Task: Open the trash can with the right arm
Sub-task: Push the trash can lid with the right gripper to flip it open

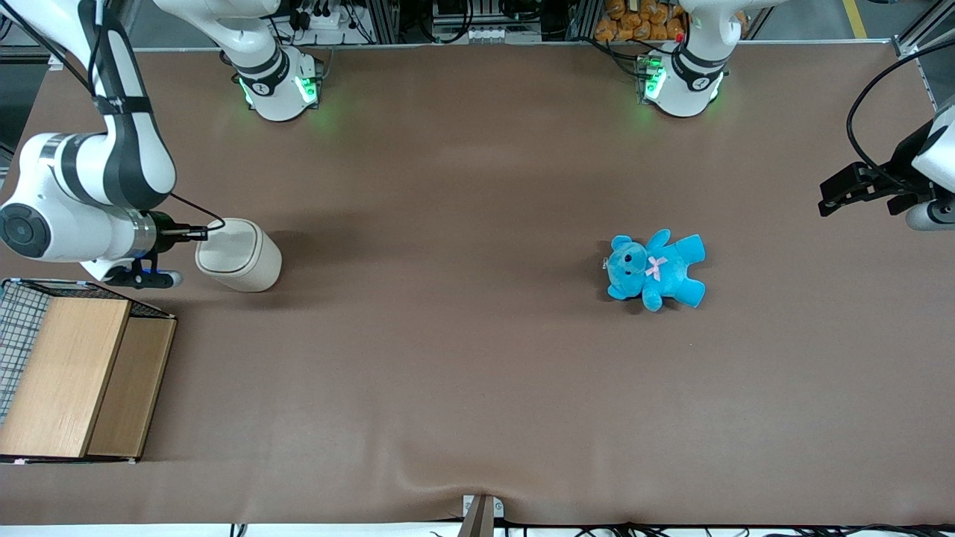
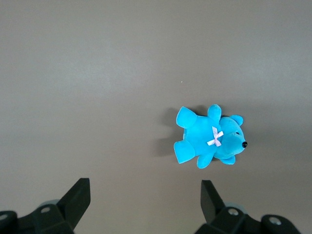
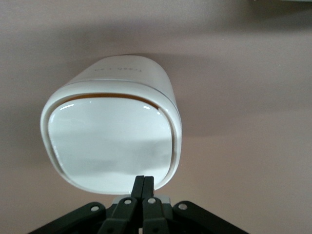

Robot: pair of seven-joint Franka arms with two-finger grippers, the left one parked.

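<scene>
Fingers (image 3: pixel 143 184) of your right arm (image 1: pixel 89 201) are pressed together with nothing between them, their tips at the rim of the trash can (image 1: pixel 239 255) lid (image 3: pixel 113 144). Your cream bin stands upright on the brown desk (image 1: pixel 462 358) toward the working arm's end, lid down, a thin dark seam showing along one edge. Just nearer the front camera sits a wooden box (image 1: pixel 74 377) with wire mesh. A blue teddy bear (image 1: pixel 656 270) lies well apart, toward the parked arm's end.
</scene>
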